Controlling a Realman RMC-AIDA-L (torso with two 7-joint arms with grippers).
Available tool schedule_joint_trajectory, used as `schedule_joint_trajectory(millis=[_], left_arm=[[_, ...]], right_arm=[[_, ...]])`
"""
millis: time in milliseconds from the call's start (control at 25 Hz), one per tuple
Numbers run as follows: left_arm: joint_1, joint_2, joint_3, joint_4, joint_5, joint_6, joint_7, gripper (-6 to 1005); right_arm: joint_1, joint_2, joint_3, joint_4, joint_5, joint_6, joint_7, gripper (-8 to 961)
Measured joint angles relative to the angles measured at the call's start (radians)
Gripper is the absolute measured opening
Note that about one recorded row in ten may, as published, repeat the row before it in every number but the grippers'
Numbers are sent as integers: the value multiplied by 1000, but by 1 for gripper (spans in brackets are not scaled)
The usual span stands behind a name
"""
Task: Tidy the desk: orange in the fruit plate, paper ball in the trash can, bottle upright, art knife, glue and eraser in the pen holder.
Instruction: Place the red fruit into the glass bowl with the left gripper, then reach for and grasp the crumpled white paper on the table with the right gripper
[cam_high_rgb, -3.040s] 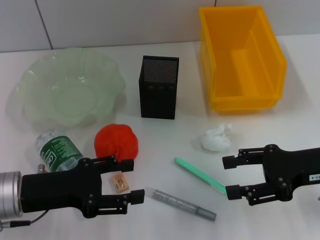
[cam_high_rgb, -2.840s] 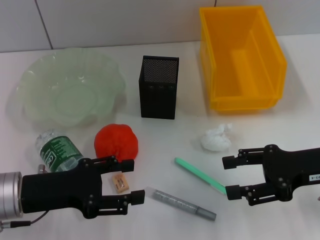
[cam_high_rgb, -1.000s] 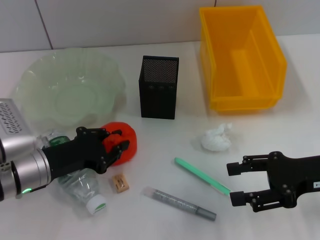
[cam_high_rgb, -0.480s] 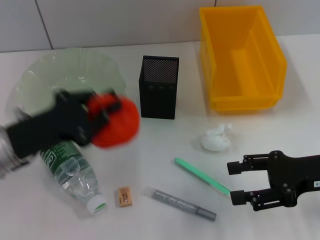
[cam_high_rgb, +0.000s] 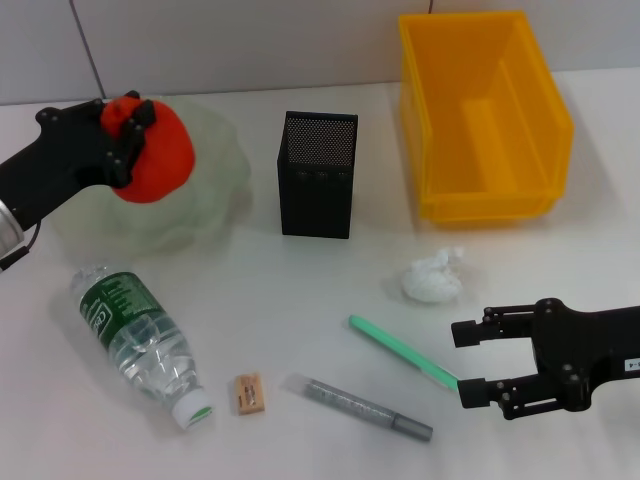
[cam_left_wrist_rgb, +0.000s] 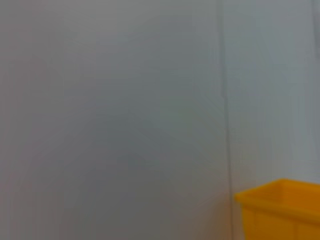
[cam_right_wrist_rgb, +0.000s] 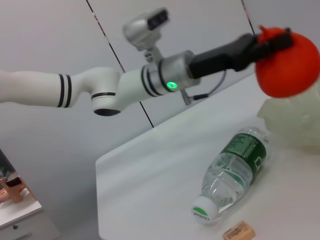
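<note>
1. Nearest me, my right gripper (cam_high_rgb: 478, 362) hangs low over the white desk (cam_high_rgb: 320, 290) with its jaws spread and nothing between them, its lower finger just beside the tip of the thin green stick (cam_high_rgb: 402, 352); a grey pen-like tool (cam_high_rgb: 360, 407) lies beside that
2. The tiny tan rectangular eraser (cam_high_rgb: 248, 393) sits close to the white cap of the clear plastic bottle with the green label (cam_high_rgb: 140, 335), which lies on its side
3. The small crumpled white paper ball (cam_high_rgb: 433, 276) rests between my right gripper and the bright yellow rectangular trash can (cam_high_rgb: 482, 116)
4. The tall black mesh pen holder (cam_high_rgb: 318, 173) stands mid-desk
5. Farthest, my left gripper (cam_high_rgb: 128, 133) is clamped around the red-orange lumpy orange (cam_high_rgb: 150, 152), held in the air over the wavy rim of the translucent pale green fruit plate (cam_high_rgb: 205, 195)
6. I'd carry the orange toward the bowl's centre, lower it close to the bottom, and only then let go, since a drop near the rim could let it roll out
</note>
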Motion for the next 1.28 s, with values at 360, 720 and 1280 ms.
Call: schedule_joint_trajectory(millis=[360,720,1280], left_arm=[[-29,-1,-1,-40,-38,-67,6,149],[14,6,12,-5,-36,8,-66,543],[183,6,259,60,125,313,-65,869]], right_arm=[[2,1,7,0,5,0,0,768],[13,-5,53,-52,37,-32,70,768],[233,-64,32,-676,-160,-163,839,767]])
